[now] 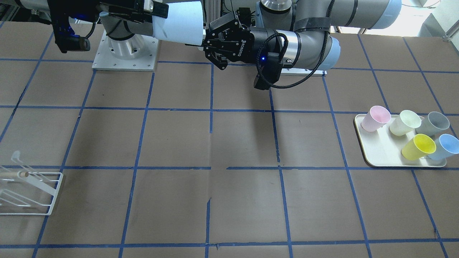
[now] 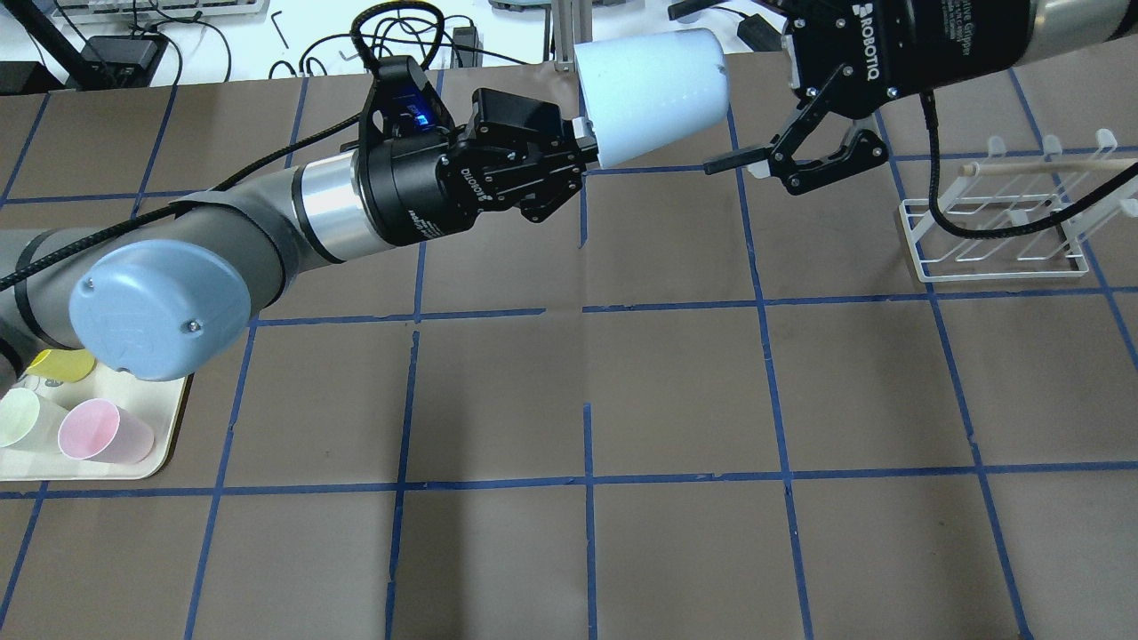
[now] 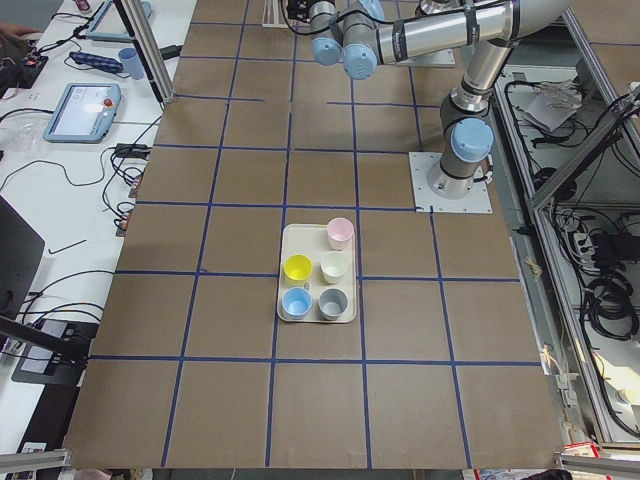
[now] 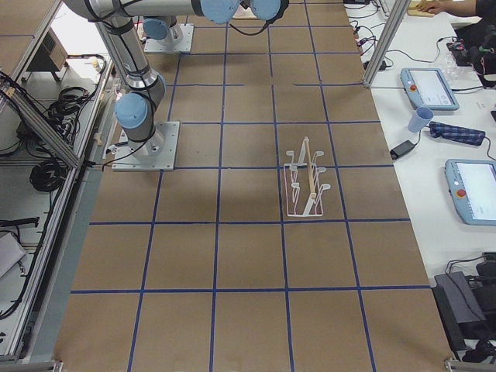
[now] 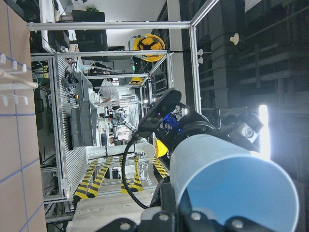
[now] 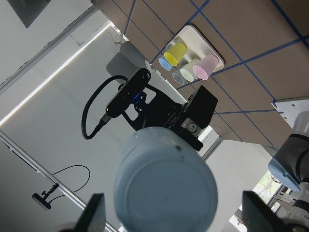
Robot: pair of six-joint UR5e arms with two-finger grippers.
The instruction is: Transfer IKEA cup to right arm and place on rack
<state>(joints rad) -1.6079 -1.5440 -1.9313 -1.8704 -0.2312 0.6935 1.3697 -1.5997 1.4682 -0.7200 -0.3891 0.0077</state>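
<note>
Handover: left gripper [image 2: 578, 147] is clamping the IKEA cup [image 2: 653, 93] by its rim, base pointing between the right gripper [image 2: 702, 89]'s wide-spread jaws.

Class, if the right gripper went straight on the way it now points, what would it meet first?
The base of the IKEA cup, which the left gripper holds by its rim. The base sits centred between the open fingers of the right gripper. How near it is remains unclear.
</note>
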